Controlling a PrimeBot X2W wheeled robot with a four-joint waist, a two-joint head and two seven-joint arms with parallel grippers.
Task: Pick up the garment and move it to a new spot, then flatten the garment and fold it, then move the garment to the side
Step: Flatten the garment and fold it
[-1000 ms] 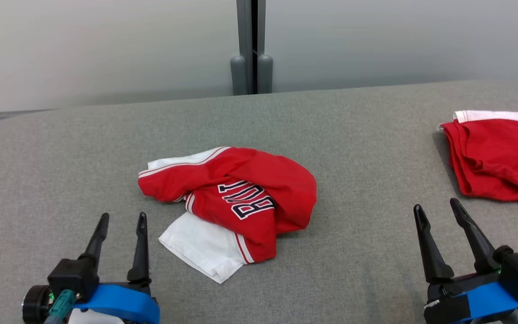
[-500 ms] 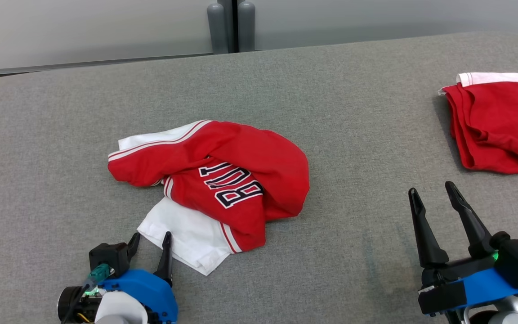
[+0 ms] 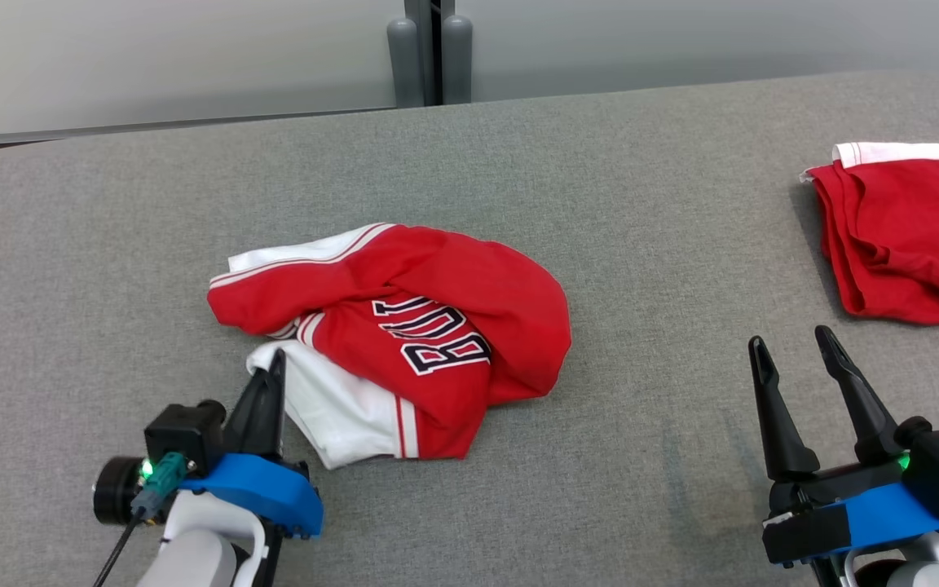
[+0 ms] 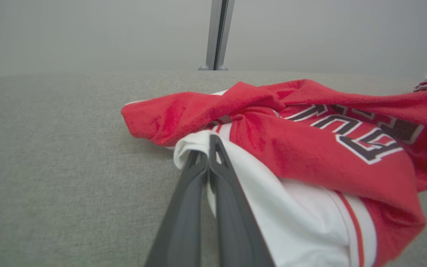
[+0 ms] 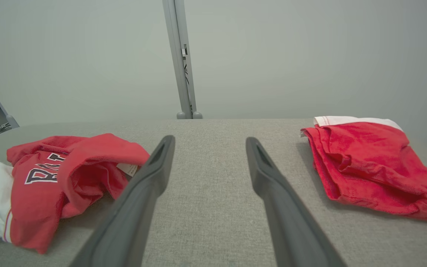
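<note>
- Garment (image 3: 469, 326), a crumpled red jersey with dark lettering and white panels, lies bunched near the middle of the grey table (image 3: 641, 204)
- My left gripper (image 3: 275, 359) is pinched closed on its white edge at the near left side, with cloth caught between the fingers
- My right gripper (image 3: 790, 337) hovers over bare table well to the right, jaws spread, holding nothing
- A second red cloth (image 3: 910, 244) lies at the far right

Light even, diffuse, from above; no glare. Soft shadows at edges of garment (image 3: 437, 326) and red cloth (image 3: 910, 244). Head view sharp. 2 wrist views: wide-angle bow in table (image 4: 50, 167) edge, left gripper (image 4: 209, 148) soft near lens.
</note>
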